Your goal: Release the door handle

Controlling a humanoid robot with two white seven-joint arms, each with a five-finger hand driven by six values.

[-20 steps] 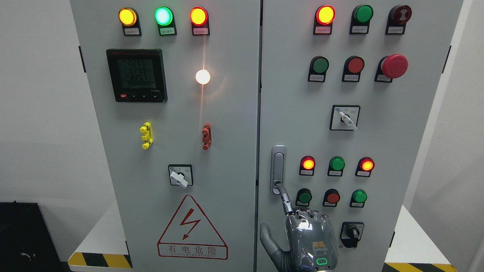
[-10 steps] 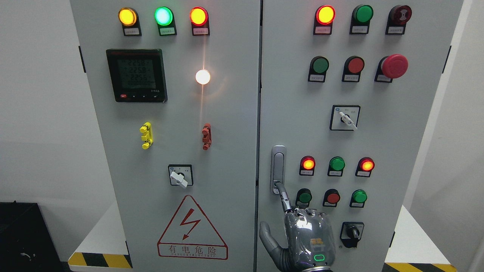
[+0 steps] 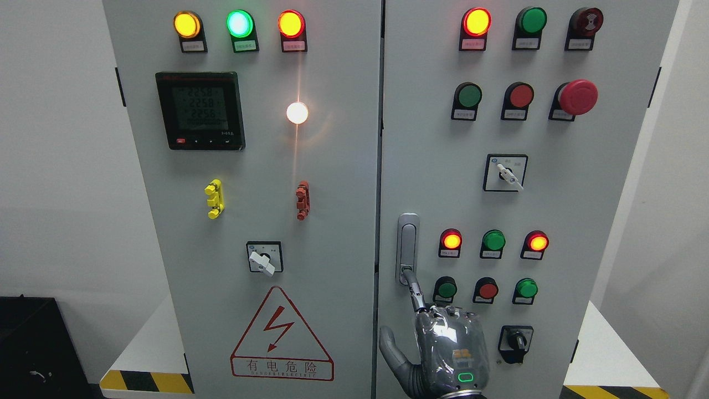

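The silver door handle (image 3: pixel 408 244) stands upright in its recess at the left edge of the right cabinet door (image 3: pixel 554 210). My right hand (image 3: pixel 451 349) comes up from the bottom edge, its back toward the camera. Its index finger (image 3: pixel 414 288) is stretched out and its tip touches the lower end of the handle, at the lock button. The other fingers are curled at the knuckles and the thumb (image 3: pixel 390 346) sticks out to the left. The hand grasps nothing. My left arm is out of view.
Lit and unlit push buttons (image 3: pixel 487 289) and a black rotary switch (image 3: pixel 515 341) sit just right of the hand. The left door (image 3: pixel 249 310) carries a meter, a selector switch (image 3: pixel 263 257) and a red warning triangle. Yellow-black floor tape edges the cabinet base.
The right hand has shifted very slightly left and down; its index fingertip has stayed on the handle's lower end. The handle has not visibly moved.
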